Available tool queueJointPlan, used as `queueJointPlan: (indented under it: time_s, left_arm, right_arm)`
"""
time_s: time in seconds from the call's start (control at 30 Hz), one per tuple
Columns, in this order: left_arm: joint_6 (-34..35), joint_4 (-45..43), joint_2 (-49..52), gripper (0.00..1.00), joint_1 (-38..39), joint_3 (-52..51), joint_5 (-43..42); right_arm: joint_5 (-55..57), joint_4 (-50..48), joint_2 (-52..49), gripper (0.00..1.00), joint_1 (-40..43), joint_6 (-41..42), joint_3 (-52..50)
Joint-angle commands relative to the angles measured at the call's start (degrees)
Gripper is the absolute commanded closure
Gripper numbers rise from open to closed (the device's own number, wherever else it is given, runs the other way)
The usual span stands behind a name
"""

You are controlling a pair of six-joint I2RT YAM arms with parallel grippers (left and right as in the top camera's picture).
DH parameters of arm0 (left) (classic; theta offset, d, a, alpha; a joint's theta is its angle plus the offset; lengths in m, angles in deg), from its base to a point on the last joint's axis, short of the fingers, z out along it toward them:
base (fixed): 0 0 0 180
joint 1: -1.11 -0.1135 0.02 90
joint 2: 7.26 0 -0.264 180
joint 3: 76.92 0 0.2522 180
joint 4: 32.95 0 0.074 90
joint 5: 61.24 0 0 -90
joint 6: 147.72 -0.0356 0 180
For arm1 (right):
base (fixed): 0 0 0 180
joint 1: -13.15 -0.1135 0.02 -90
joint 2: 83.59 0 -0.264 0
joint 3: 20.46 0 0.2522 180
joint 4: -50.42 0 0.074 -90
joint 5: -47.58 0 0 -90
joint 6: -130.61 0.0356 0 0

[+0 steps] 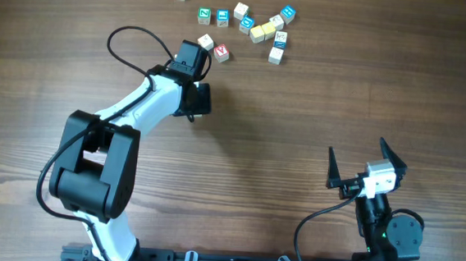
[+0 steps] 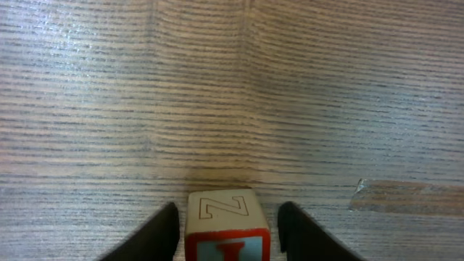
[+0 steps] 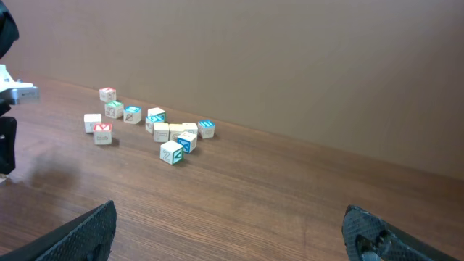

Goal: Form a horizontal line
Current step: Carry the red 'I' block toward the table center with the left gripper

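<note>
Left hand released, we see it straddling a Z-topped, red-lettered cube with slim gaps | right hand spread wide, empty, near side of bench | letter cubes loosely clustered at far side, not lined up

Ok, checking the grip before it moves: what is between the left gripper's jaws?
One wooden cube, Z on top, red letter on its near face, with a slim gap to each jaw; the left wrist view shows it.

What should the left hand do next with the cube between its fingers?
Probably close the left hand on the cube. The cube rests on the table with a gap to each finger, so it is not gripped; closing the fingers should grip it.
</note>
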Motion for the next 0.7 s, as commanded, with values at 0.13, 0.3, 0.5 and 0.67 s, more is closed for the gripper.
queueJointPlan:
  time_s: [0.13, 0.3, 0.5, 0.67]
  left_arm:
    - [-0.46, 2.93, -0.17, 0.78, 0.17, -0.7, 0.04]
    - [-0.46, 3.91, -0.17, 0.54, 0.17, -0.7, 0.09]
    - [-0.46, 0.87, -0.17, 0.48, 0.15, -0.7, 0.15]
    - [-0.46, 0.92, -0.17, 0.73, 0.17, -0.7, 0.09]
  right_arm:
    - [0.74, -0.15, 0.46, 0.0, 0.35, -0.11, -0.28]
    - [0.74, -0.15, 0.46, 0.0, 0.35, -0.13, -0.28]
    - [0.74, -0.15, 0.46, 0.0, 0.35, -0.11, -0.28]
    - [0.74, -0.15, 0.46, 0.0, 0.33, -0.13, -0.28]
